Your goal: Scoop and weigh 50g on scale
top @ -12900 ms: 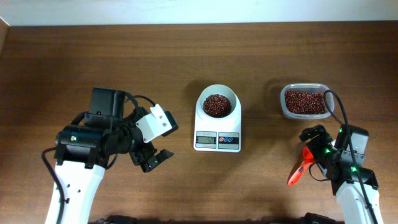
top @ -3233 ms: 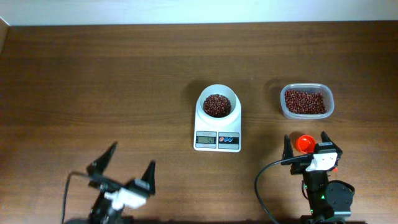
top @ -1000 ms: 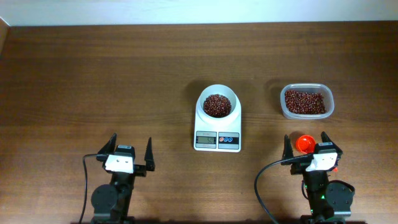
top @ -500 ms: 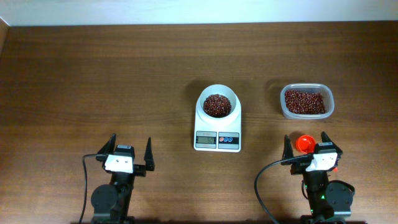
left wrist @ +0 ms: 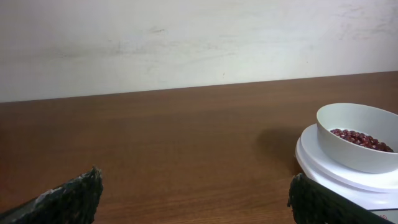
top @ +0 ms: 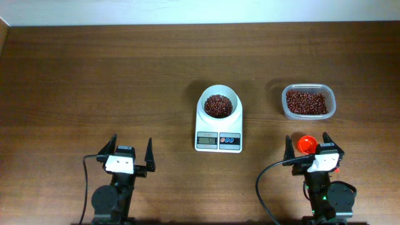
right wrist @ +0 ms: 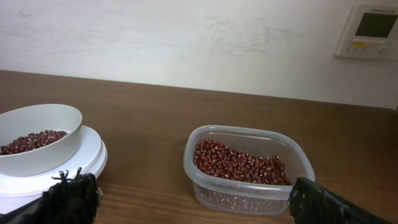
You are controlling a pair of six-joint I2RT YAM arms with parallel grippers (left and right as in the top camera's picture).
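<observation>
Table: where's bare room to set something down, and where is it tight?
Bare: the table left of the scale, beyond the left gripper; also the strip between scale and bean tub. Tight: in front of the tub, where the red scoop lies below the right gripper.

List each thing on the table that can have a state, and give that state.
scale: upright, bowl on top
bowl: part full of beans
tub: lidless, also holding beans
left gripper: open, empty
right gripper: open, gripping nothing
scoop: on the table below the right gripper, handle hidden
</observation>
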